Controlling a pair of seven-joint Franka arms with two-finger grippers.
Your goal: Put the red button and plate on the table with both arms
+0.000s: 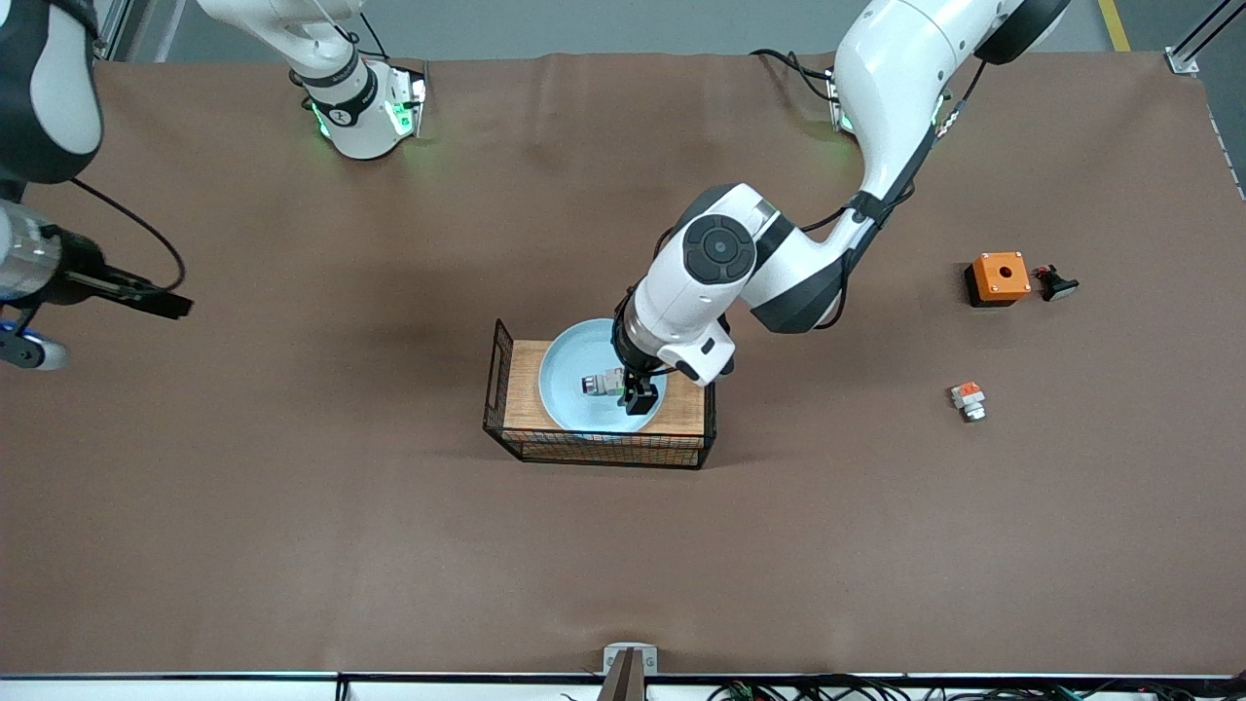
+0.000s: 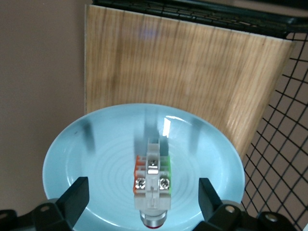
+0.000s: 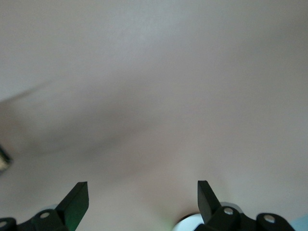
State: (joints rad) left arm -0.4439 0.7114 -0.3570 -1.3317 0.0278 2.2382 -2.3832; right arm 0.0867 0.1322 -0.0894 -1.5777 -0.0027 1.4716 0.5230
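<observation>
Brown-matted table (image 1: 292, 506) under wire rack (image 1: 599, 443), orange box (image 1: 1000, 276), two small parts.

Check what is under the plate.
The plate sits on the wire rack's wooden top, with the red button lying in it between the open left gripper. The wood directly beneath the plate is covered.

We count two arms (image 1: 759, 263) (image 1: 331, 68), one plate (image 1: 569, 375), one rack (image 1: 516, 409), one orange box (image 1: 999, 276), three small button parts (image 1: 605, 384) (image 1: 969, 399) (image 1: 1057, 283)
</observation>
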